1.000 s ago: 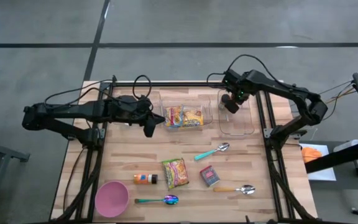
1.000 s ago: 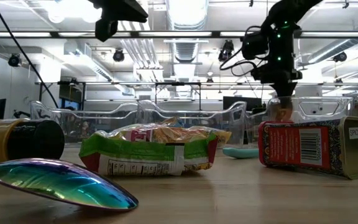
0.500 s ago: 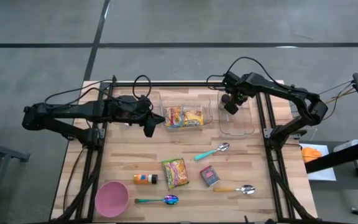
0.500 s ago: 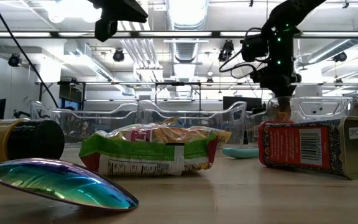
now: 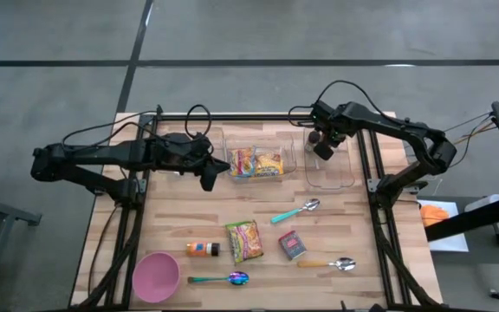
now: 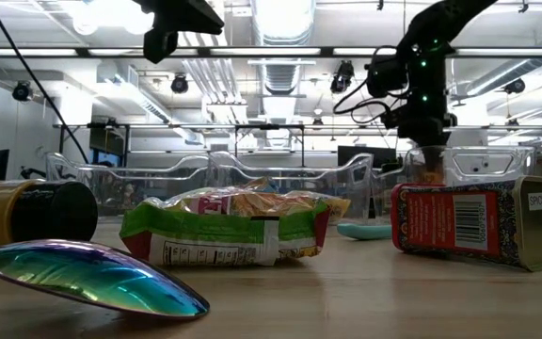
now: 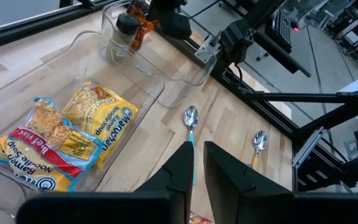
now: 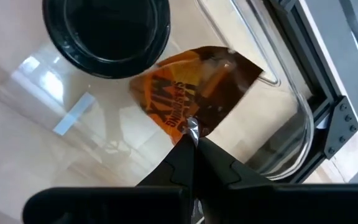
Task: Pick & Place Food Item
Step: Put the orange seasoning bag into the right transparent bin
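Note:
My right gripper [image 8: 191, 138] hangs over the far end of the right clear bin [image 5: 334, 173], shut on an orange-brown seasoning mix packet [image 8: 191, 93]. The packet also shows in the low view [image 6: 428, 169] and the left wrist view [image 7: 139, 28]. A black-lidded jar [image 8: 107, 28] stands on the bin's floor beside it. My left gripper [image 5: 208, 179] waits beside the middle clear bin [image 5: 232, 139], which holds two ramen packs [image 7: 61, 134]. Its fingers stand a narrow gap apart with nothing between them [image 7: 195, 168]. My right gripper pinches the packet's near edge [image 8: 190, 124] between its two shut fingertips. The fingers come from above, pointing steeply down. The packet hangs below them inside the bin. Whether its lower end rests on the bin's floor, I cannot tell.
On the near half of the table lie a teal spoon [image 5: 297, 211], a green noodle packet [image 5: 244, 240], a red spice tin [image 5: 292, 245], an orange bottle [image 5: 203, 250], a pink bowl [image 5: 155, 276], an iridescent spoon [image 5: 223, 279] and a wooden-handled spoon [image 5: 332, 263].

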### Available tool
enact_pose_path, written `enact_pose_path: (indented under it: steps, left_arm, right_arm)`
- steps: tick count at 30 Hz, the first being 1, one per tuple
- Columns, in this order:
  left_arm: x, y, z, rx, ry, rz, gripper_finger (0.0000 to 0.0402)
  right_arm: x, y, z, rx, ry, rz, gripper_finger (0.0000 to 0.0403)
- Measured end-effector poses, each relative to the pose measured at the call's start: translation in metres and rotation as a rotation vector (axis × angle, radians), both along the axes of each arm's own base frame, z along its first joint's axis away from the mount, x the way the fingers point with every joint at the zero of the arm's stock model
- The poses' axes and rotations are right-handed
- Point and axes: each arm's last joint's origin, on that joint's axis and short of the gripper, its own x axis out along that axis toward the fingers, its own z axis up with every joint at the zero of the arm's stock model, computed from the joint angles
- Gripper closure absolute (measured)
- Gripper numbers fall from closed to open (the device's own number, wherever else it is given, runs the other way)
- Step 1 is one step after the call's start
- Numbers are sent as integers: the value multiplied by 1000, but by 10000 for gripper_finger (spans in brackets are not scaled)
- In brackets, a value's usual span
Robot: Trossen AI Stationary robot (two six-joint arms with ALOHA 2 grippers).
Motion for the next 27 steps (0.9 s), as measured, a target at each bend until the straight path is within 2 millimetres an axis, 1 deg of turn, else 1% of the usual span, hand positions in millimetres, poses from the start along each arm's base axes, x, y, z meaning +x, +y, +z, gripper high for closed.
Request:
enact_pose_path:
  steps: [17,23,25,27]
  left_arm:
    - [0,0,-1,0,6,0,354]
    - [0,0,-1,0,7,-1,354]
    - [0,0,-1,0,7,-1,354]
    - [0,0,-1,0,8,-1,354]
  right_arm:
    - [2,0,-4,16,-34,31,394]
    - [5,1,-2,66,-92,52,393]
    - [5,1,-2,66,-93,53,387]
    - [5,1,-2,68,-92,59,370]
